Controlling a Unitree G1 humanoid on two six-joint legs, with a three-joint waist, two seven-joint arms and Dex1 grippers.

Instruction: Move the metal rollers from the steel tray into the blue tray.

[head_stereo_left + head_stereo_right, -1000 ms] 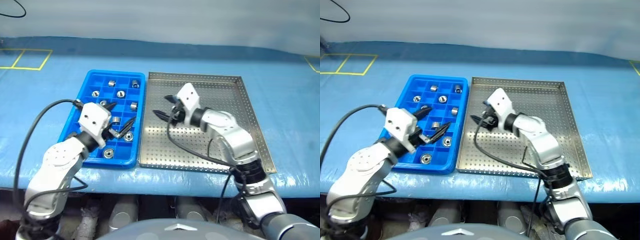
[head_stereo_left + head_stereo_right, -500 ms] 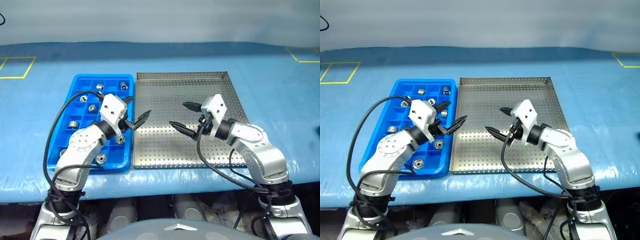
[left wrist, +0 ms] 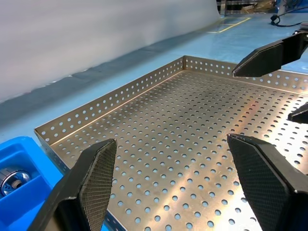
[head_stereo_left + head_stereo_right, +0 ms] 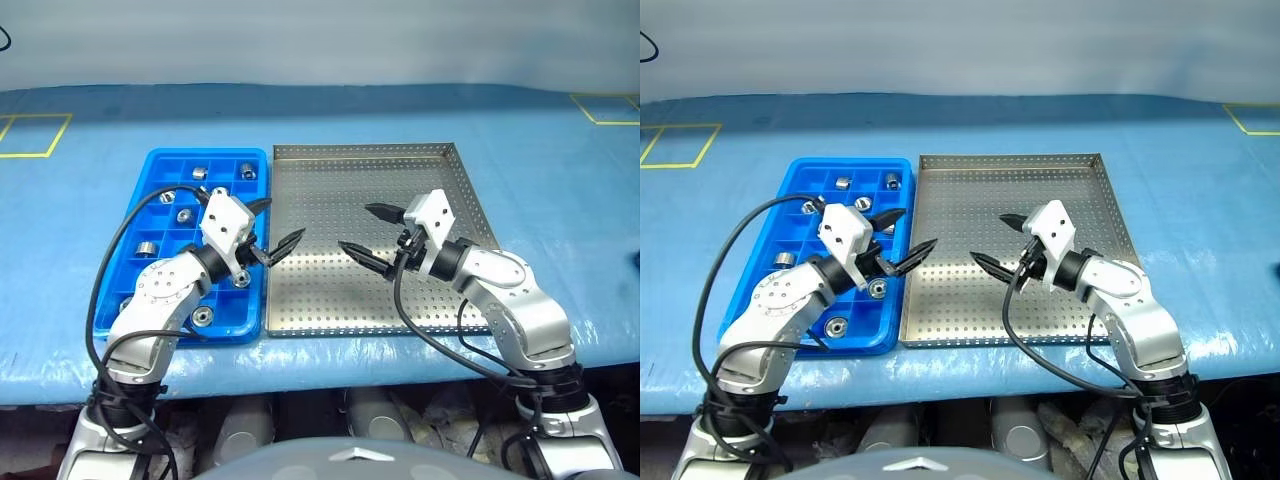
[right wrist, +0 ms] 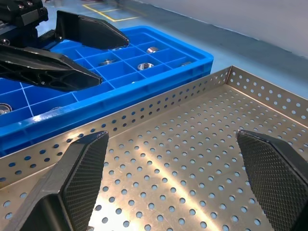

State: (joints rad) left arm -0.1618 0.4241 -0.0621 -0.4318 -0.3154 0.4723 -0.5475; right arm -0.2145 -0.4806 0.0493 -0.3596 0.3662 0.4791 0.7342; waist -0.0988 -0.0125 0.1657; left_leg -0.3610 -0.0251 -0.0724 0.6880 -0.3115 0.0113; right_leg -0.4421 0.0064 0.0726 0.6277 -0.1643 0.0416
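The steel tray [image 4: 440, 170], rectangular, shallow and perforated, is being seen lying flat with its floor bare. Just beside it, on the robot's left, the blue tray [image 4: 160, 160] is lying, gridded into small compartments. The metal rollers [image 4: 186, 215], small and shiny, are being held singly in several compartments.

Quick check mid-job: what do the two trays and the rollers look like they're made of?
Steel tray: looks like bare sheet metal with a brushed silver finish, punched all over with small holes and catching glare.
Blue tray: probably moulded plastic, uniformly bright blue with thin grid walls and a slight gloss.
Rollers: apparently polished metal, shiny silver with bright highlights.
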